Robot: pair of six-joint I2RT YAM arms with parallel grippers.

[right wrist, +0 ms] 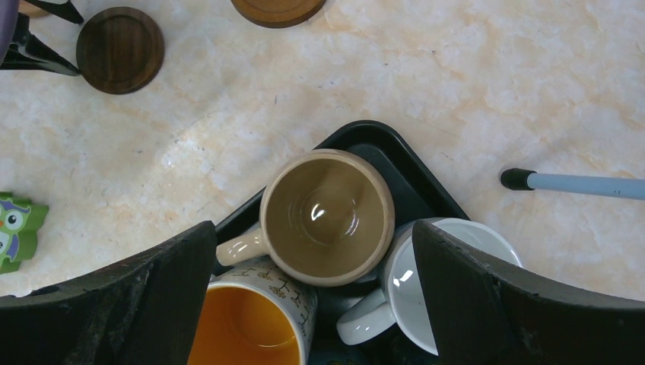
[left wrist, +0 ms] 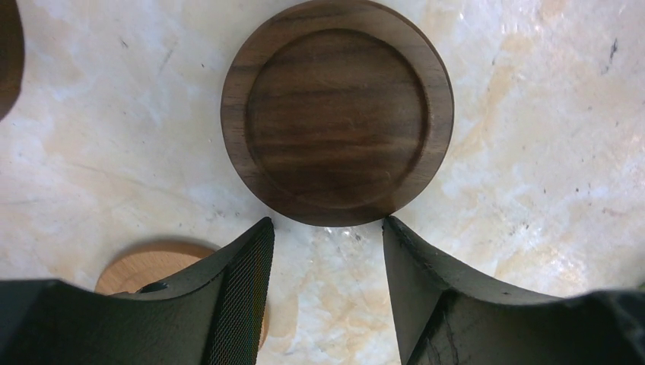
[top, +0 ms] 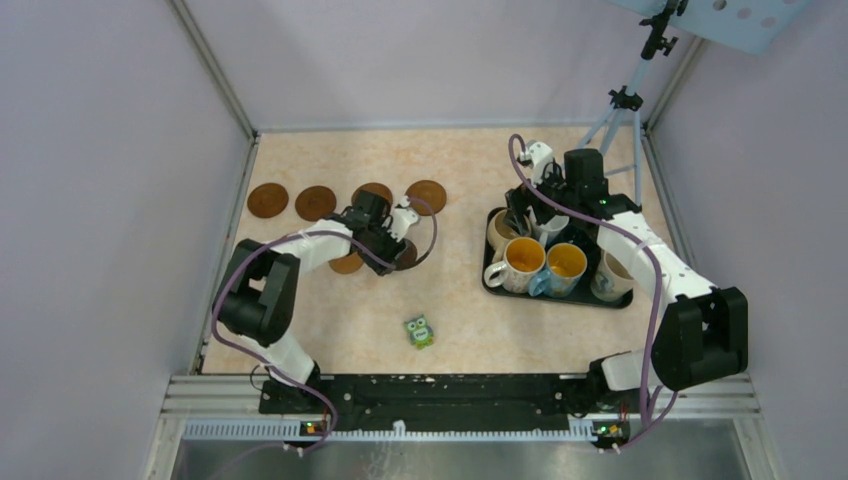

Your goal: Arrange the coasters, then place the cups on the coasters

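Left gripper (left wrist: 327,228): partly spread, nothing between the fingers; low over the desk (left wrist: 532,152), in the left half of the scene.
Dark coaster (left wrist: 337,112): flat on the desk, just in front of the left fingertips; I cannot tell if they touch it.
Tan coaster (left wrist: 144,270): flat, partly hidden behind one finger of the left gripper; near the dark coaster but apart from it.
Coaster row (top: 315,203): four discs in a line at the far left; the left arm partly covers one.
Right gripper (right wrist: 312,228): spread wide, holding nothing; above the far left corner of the tray (right wrist: 380,141).
Tray: black, on the right half of the desk, with all the mugs (top: 565,262) in it.
Beige mug (right wrist: 327,217): upright, under the gap of the right gripper.
White mug (right wrist: 449,266): just beside the beige mug, partly under one finger.
Orange mug (right wrist: 243,319): cream outside, orange inside, close against the beige mug.
Owl (top: 418,331): small green figure, near the middle of the desk, apart from the coasters and the tray.
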